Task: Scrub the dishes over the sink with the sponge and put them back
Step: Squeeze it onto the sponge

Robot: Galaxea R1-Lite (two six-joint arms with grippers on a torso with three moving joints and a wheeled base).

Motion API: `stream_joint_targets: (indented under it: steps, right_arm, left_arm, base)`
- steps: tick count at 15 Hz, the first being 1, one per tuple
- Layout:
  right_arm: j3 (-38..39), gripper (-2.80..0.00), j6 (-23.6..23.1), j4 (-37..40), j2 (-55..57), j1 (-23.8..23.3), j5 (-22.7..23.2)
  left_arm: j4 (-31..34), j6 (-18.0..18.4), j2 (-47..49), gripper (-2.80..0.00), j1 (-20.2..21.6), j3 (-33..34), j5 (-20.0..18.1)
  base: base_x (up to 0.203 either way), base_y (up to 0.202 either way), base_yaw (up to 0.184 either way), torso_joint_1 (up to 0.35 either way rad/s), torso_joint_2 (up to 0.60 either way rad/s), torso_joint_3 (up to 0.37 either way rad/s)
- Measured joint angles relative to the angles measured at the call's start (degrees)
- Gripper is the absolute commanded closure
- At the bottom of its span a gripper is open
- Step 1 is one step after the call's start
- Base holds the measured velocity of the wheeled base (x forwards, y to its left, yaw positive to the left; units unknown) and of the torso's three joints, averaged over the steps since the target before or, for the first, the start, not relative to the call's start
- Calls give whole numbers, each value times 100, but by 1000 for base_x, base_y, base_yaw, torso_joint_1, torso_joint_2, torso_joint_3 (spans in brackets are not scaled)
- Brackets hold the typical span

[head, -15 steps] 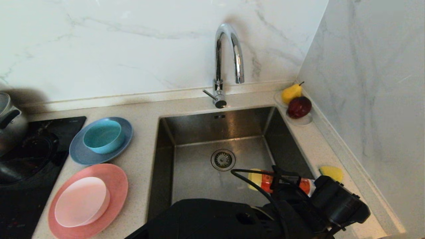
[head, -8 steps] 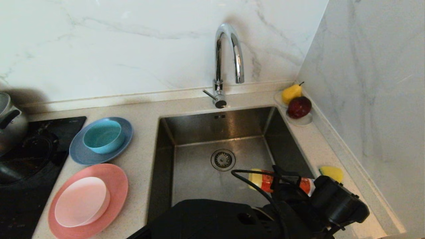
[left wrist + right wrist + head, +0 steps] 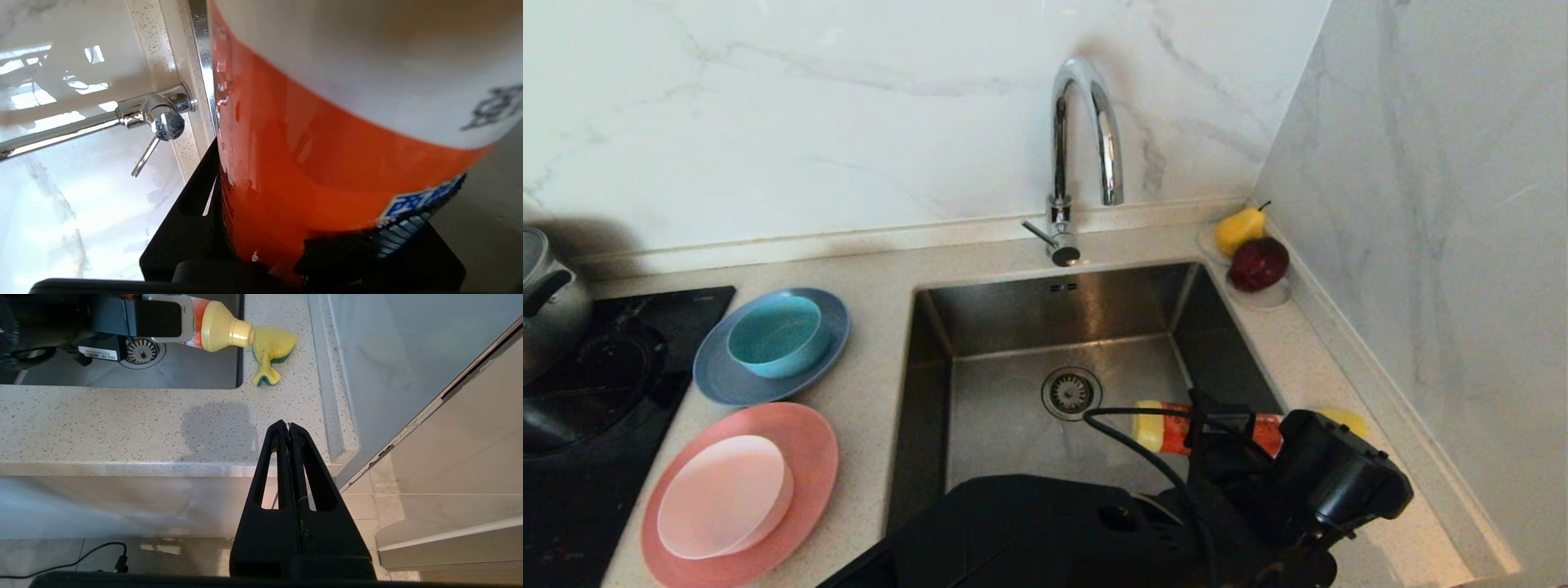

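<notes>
**Left arm holds a soap bottle over the sink's right side**

Low in the right of the head view, the left gripper [image 3: 1225, 433] is clamped on an orange-and-white bottle [image 3: 1176, 426], which lies roughly level with its yellow base end pointing toward the drain [image 3: 1072, 393]. From the left wrist camera the bottle's orange body [image 3: 310, 163] fills most of the picture, pressed between the black fingers [image 3: 184, 228]. From the right wrist camera the bottle's yellow neck [image 3: 222, 330] pokes out past the sink's edge, just beside the sponge [image 3: 271, 351].

That sponge, yellow with a green layer showing at its edges, lies crumpled on the speckled counter [image 3: 122, 416] between the sink's rim and the wall; in the head view only a sliver of it [image 3: 1347, 418] shows behind the arm's black housing.

The right gripper [image 3: 289, 425] hangs above the counter's front edge, its two fingers pressed together and holding nothing.

The sink [image 3: 1013, 327] is a steel basin under a chrome tap [image 3: 1086, 139]. To the left of it on the counter, a teal bowl [image 3: 778, 335] sits on a grey-blue plate [image 3: 719, 376], and nearer the lower left a pale pink bowl [image 3: 723, 494] sits on a salmon-pink plate [image 3: 809, 441]. A pear [image 3: 1240, 229] and a dark red fruit [image 3: 1259, 263] rest in a small white dish [image 3: 1262, 300] in the far right corner. A steel pot [image 3: 547, 302] stands on the black hob [image 3: 613, 392] at the left edge.
</notes>
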Motion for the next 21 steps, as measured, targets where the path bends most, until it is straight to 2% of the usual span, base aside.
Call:
stream_joint_targets:
  steps: [2,6,11,13,18,21]
  right_arm:
    - [0,0,0,0,0,0,-2]
    - [-2,0,0,1,0,0,-2]
    - [0,0,0,-2,0,0,-5]
    - [1,0,0,0,0,0,0]
    - [0,0,0,-2,0,0,-4]
    - [0,0,0,0,0,0,-4]
  left_arm:
    - [-235,261,60,0,29,0,2]
    - [-953,1067,199,0,67,0,-7]
    - [-991,1143,294,0,111,0,-6]
    - [-1015,1276,296,0,112,2,-6]
    - [-1399,1312,263,0,153,-2,-1]
    - [-1410,1317,196,0,189,-4,12]
  base:
    - [0,0,0,0,0,0]
    - [0,0,0,0,0,0]
    - [0,0,0,0,0,0]
    - [0,0,0,0,0,0]
    - [0,0,0,0,0,0]
    - [0,0,0,0,0,0]
